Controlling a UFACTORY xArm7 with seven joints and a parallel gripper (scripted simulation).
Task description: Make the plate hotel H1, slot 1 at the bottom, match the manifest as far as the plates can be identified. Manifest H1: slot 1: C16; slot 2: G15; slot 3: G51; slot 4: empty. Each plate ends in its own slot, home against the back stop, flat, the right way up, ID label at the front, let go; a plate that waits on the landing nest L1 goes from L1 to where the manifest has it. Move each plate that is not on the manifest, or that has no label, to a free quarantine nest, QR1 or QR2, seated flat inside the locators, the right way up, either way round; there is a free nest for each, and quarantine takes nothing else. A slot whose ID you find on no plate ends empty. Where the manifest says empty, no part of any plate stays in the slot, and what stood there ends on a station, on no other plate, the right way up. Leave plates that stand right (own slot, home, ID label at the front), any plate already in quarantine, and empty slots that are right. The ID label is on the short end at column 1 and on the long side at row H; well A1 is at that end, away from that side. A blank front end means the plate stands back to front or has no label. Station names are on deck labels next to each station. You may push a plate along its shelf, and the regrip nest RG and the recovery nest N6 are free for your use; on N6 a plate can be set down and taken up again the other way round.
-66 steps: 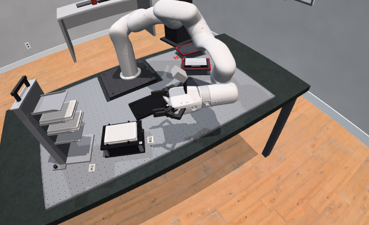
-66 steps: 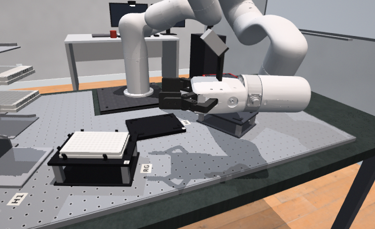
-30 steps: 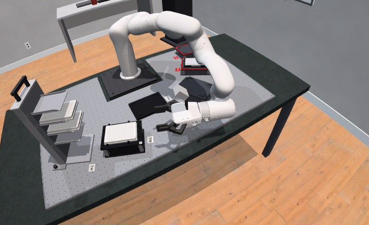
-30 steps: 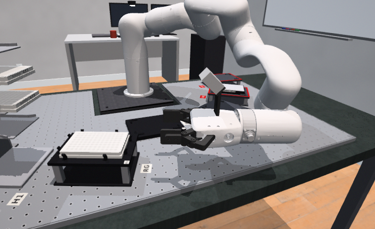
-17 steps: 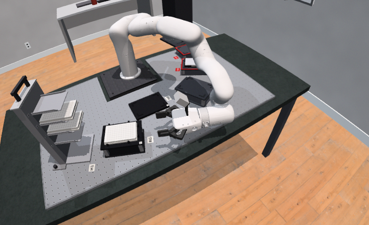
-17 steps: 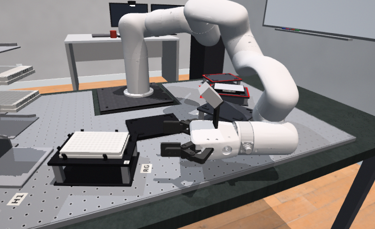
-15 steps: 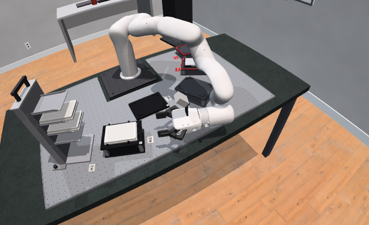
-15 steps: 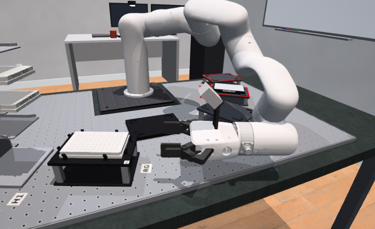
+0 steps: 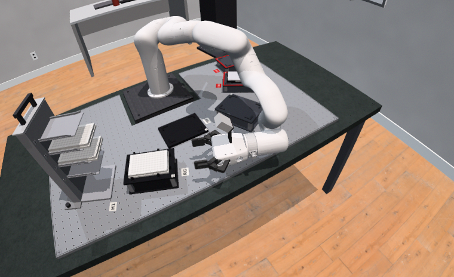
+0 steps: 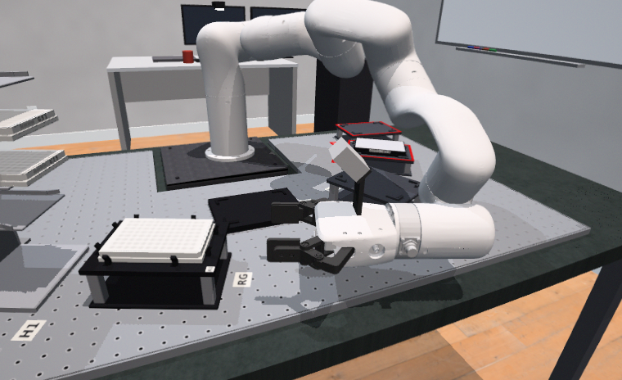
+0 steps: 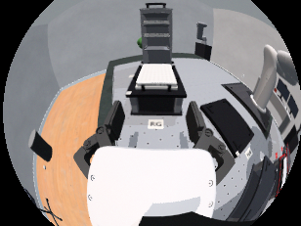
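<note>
The plate hotel H1 stands at the left of the deck, with plates on two middle shelves; the top shelf looks bare. A white well plate sits flat on the raised regrip nest RG; it also shows in the exterior view and straight ahead in the wrist view. My gripper is open and empty, held level low over the deck, to the right of that plate and pointing at it. In the exterior view my gripper is apart from the nest. The labels RG and H1 are readable.
A flat black nest lies behind my gripper. A sloped black nest stands further right. Two red-edged quarantine nests sit at the far side; the nearer one holds a plate, the farther one looks bare. The arm's base is behind.
</note>
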